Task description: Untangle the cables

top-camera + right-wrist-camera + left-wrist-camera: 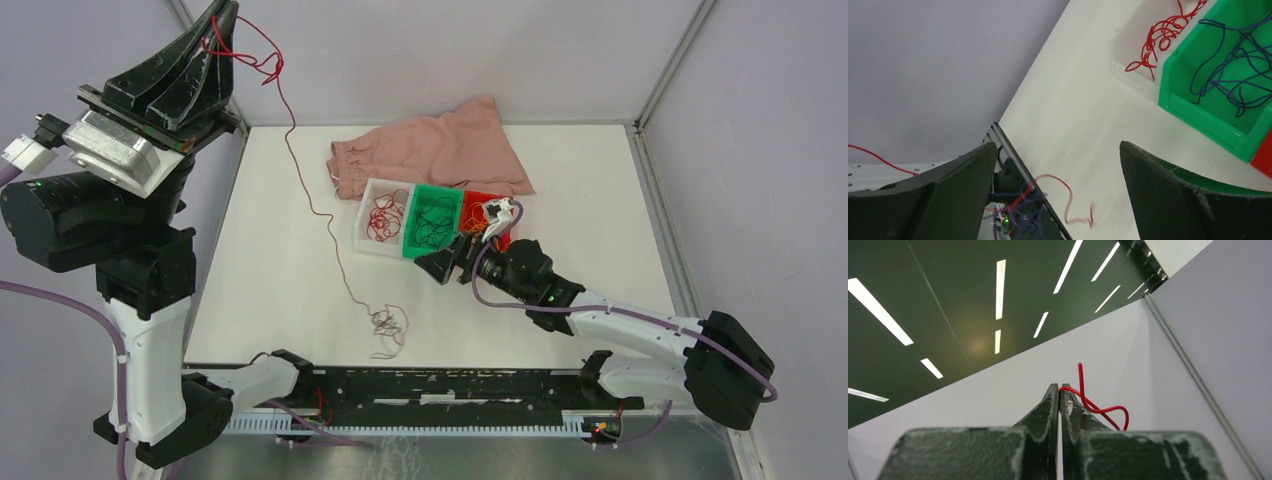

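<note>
- Cables form a small clump point(388, 325) at lower centre of the top view, on the table point(260, 260); a few red and dark strands are knotted in it.
- Left gripper point(224, 18) stands high at upper left, jaws pressed together on one red cable point(297, 165); that strand runs down to the clump.
- Right gripper point(440, 264) sits right of centre, beside the green bin point(432, 189); jaws are wide apart with nothing between them.
- Sorted strands lie in the white bin point(360, 222), the green bin and the red bin point(478, 203); pink cloth point(440, 145) lies behind.
- Handling, as judged: strands are light, thin, springy and likely slippery; loops snag easily; pinch a dark strand at the clump's edge and draw it gently away from the raised strand.
</note>
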